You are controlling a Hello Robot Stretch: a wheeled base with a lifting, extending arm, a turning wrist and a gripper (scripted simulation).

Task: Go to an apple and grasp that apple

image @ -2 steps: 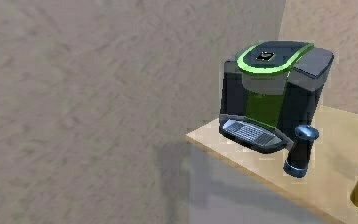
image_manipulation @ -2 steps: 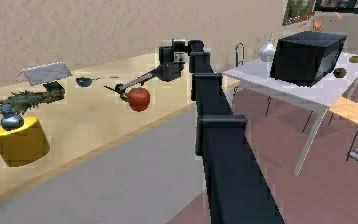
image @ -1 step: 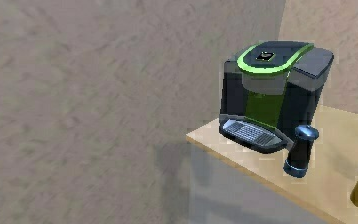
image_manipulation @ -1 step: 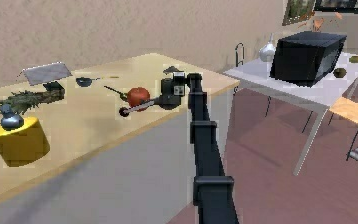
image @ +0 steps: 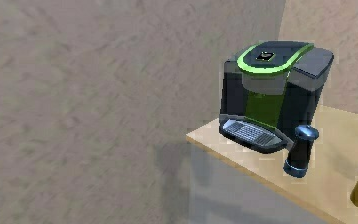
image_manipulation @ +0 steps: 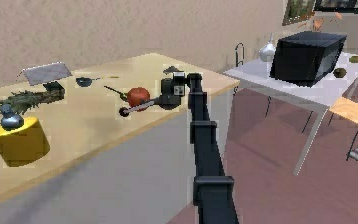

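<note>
Apple: the apple (image_manipulation: 137, 96) sits red and round on the bench (image_manipulation: 82, 140), close to its near edge and toward the end at the arm side view's right, short of that corner.
Gripper: the gripper (image_manipulation: 158, 97) is at the apple's side, fingers pointing toward it, at the far end of the arm (image_manipulation: 205, 140), which crosses the bench's near edge. I cannot tell how the fingers stand, nor whether they hold anything, since the apple rests on the bench right at them.
Contact: I can't judge whether the fingers touch the apple, sit beside it or hang over it.
Roll risk: a round fruit that near the edge could, I reckon, roll off to the floor if a finger pushes it instead of getting round it.
Clutter risk: a small black thing (image_manipulation: 124, 111) lies just beside the apple, nearer the edge. A sideways shove could send it over or wedge it against the fruit.
Height risk: if I have the lift wrong, the fingers could scrape the bench top or skim over the apple.
Base risk: any turn of the base would sweep the arm along the bench edge. A coffee machine (image: 272, 90) stands near a bench corner in the forward view, so driving on could bump that corner.
</note>
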